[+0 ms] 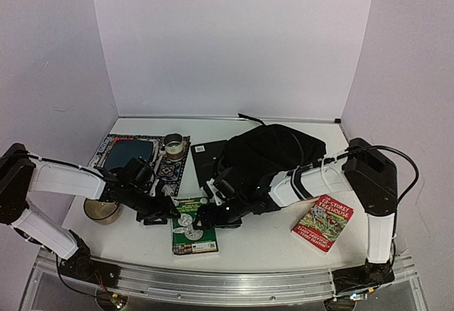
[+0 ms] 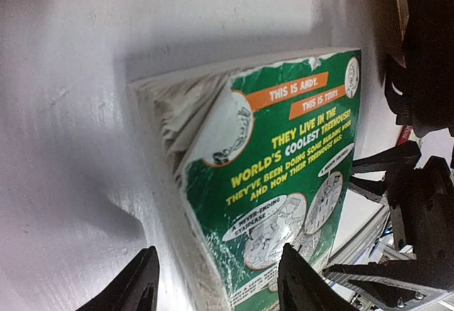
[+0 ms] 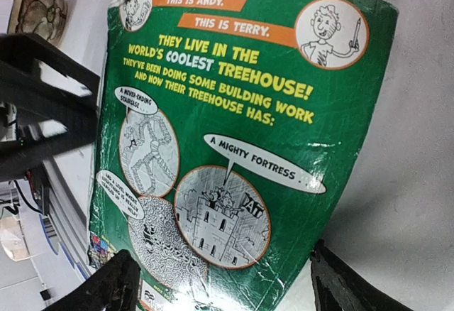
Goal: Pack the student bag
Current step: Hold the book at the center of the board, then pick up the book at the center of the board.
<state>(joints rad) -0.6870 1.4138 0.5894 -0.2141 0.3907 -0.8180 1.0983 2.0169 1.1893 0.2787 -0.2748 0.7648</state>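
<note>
We see left tool (image 2: pixel 220 290) apart, straddling green book (image 2: pixel 284 176) edge on table (image 2: pixel 64 148); right tool (image 3: pixel 227 286) spread wide over same cover; student bag (image 1: pixel 273 151) just behind.

Readable print: back cover of the green book (image 3: pixel 234 140), front of the red book (image 1: pixel 323 223).
Green book, right wrist view, top down: orange bars "THIS IS ANDY." and "THIS IS TERRY."; block text "THEY LIVE IN THE WORLD'S COOLEST TREEHOUSE! THEY'VE BEEN DOING SOME BUILDING WORK AND NOW THEIR TREEHOUSE HAS:"; white bubbles "A NEVER-ENDING STAIRCASE" and "A MIGHTY FORTRESS . . ."; third bubble, lower left, too blurred. Left wrist view: same lines, tilted. Red book, top view: yellow banner "STOREY TREEHOUSE", number ahead of it too small to make out, names beneath unreadable. White label on the black notebook (image 1: pixel 207 165): too small to read.
</note>
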